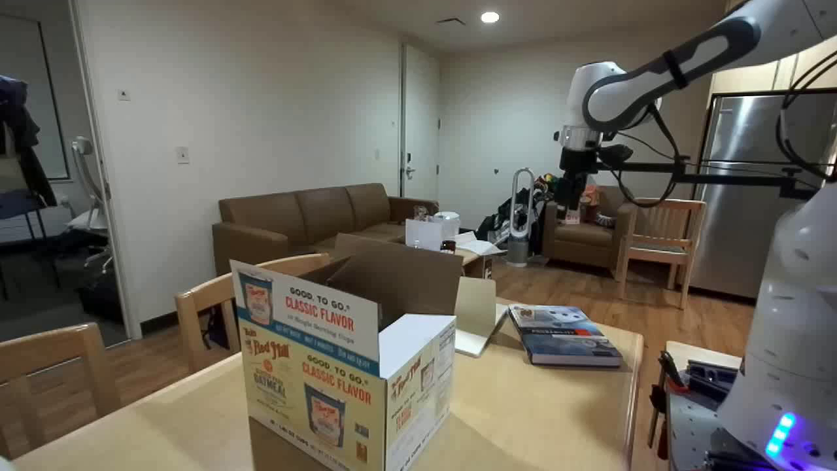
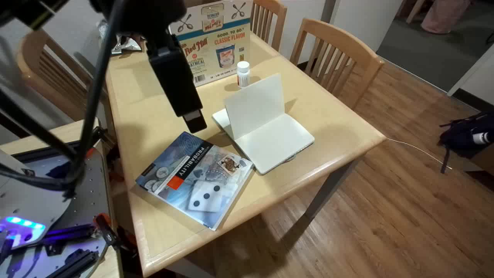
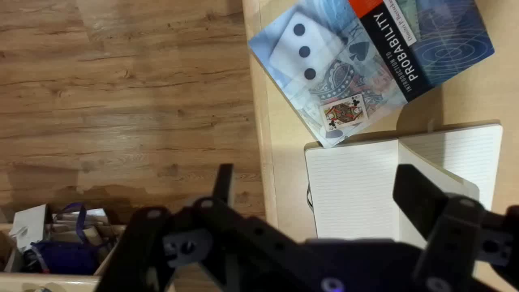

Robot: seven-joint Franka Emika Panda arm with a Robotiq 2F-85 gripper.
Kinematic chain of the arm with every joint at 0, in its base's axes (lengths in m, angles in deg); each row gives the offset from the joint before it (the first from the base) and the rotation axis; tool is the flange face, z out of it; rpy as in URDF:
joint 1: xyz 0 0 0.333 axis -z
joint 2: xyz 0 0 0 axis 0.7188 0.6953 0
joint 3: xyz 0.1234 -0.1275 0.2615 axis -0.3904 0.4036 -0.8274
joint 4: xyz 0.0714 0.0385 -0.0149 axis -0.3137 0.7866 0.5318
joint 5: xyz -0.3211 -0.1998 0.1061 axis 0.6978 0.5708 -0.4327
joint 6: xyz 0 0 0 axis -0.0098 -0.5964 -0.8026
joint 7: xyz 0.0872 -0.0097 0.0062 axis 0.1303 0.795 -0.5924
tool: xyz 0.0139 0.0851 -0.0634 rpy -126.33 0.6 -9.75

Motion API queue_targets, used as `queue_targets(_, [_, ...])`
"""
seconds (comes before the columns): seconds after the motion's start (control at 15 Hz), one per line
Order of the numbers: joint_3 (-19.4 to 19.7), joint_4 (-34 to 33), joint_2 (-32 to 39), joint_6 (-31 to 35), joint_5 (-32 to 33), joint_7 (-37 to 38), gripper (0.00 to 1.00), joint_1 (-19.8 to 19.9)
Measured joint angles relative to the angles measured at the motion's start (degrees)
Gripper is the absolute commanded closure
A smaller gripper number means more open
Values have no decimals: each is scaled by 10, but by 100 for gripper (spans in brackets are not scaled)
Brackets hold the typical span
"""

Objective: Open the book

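Note:
The book (image 1: 565, 335) has a bluish-grey picture cover reading "Probability". It lies closed and flat near the table's edge, cover up, in both exterior views (image 2: 208, 177). In the wrist view the book (image 3: 344, 69) is at the top, partly cut off by the frame. My gripper (image 3: 317, 182) is open and empty, its fingers wide apart. In an exterior view the gripper (image 2: 195, 120) hangs above the table, apart from the book. It is also raised in the air in an exterior view (image 1: 571, 196).
An open lined notebook (image 2: 276, 144) with some pages standing up lies beside the book, close to its corner. A large printed cardboard box (image 1: 314, 392) stands on the table (image 1: 523, 425). A white bottle (image 2: 243, 75) stands between notebook and box. Wooden chairs (image 2: 335, 50) surround the table.

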Motion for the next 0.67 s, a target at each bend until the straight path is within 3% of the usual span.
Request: queue_targets(0.67, [-5,2,0,9,9,38,0,12])
